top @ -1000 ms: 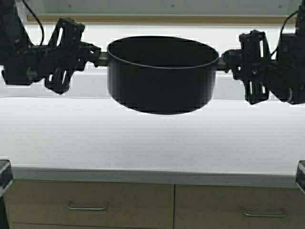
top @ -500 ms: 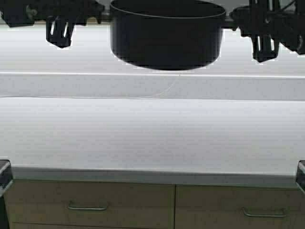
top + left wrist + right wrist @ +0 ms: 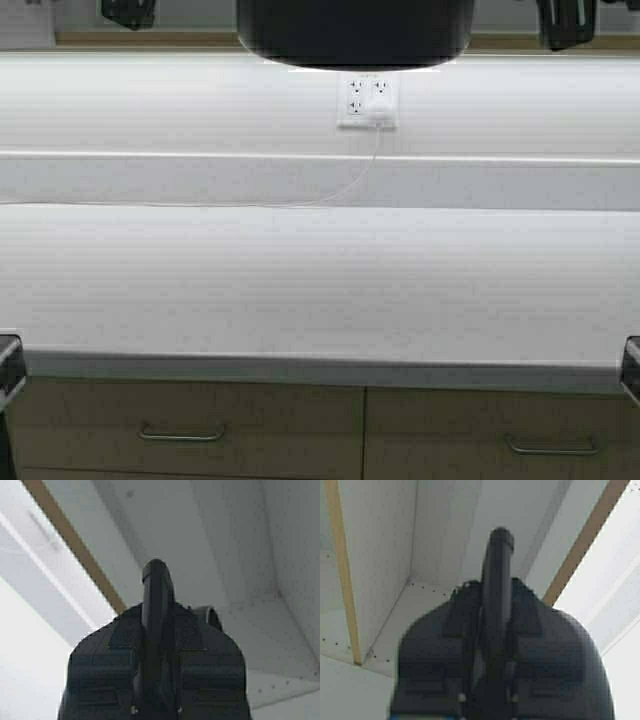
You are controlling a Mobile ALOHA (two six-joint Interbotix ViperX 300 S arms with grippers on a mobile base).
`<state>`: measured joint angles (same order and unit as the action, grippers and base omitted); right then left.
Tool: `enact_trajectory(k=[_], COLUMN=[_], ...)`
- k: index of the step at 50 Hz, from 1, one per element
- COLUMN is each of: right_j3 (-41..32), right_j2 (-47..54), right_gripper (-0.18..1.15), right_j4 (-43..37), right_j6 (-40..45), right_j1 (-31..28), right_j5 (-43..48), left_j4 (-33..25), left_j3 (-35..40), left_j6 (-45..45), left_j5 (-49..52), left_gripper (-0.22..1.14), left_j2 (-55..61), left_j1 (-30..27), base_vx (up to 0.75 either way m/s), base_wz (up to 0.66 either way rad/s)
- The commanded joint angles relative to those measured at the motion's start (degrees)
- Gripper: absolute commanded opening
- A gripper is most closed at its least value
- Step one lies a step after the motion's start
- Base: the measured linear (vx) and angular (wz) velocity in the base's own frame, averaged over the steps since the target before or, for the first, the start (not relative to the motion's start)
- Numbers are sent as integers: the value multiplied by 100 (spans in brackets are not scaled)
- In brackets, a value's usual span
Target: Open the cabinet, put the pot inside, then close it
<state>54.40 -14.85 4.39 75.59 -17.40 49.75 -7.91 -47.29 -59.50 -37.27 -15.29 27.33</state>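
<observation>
The pot (image 3: pixel 355 35) is held high above the worktop's (image 3: pixel 320 280) far edge, level with the cabinet (image 3: pixel 240 555), whose pale interior fills both wrist views. One loop handle is clamped between the closed fingers of the left gripper (image 3: pixel 156 585), the other by the right gripper (image 3: pixel 496 580); a grip on both sides appears meant to keep the pot level for the shelf.

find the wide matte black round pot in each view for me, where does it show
High view: the wide matte black round pot sits at top centre, cut by the frame edge.
Left wrist view: only its black loop handle, centre, between the fingers.
Right wrist view: its other loop handle, centre.
Shared landmark: the cabinet's tan edge strip.
</observation>
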Motion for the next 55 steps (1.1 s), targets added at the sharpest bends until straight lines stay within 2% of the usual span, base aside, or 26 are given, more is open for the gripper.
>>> enact_trajectory(k=[1,13,20,37,55], right_j3=[-554,-1204,-1688,-3340,-4298], right_j2=[-220,-193,-44,668,1345], right_gripper=[8,8,8,8,8], right_j4=[9,-44,-193,-299,-536], right_j6=[-105,-132,-132,-132,-114], right_j1=[-185,-185,-97,18,18], right_j5=[-202,-817,-1134,-2206,-2742], left_j4=[-9,-123,-519,-1011,-1468], left_j3=[413,1116,1652,3023,3753], left_j6=[360,686,905,1125,1345], left_j5=[158,677,879,1292,1626], left_gripper=[3,3,3,3,3], left_j2=[-53,176,483,1116,1635], left_j1=[141,132,132,123,-97], base_vx=[0,0,2,7,11], base_wz=[0,0,-2,-6,-6])
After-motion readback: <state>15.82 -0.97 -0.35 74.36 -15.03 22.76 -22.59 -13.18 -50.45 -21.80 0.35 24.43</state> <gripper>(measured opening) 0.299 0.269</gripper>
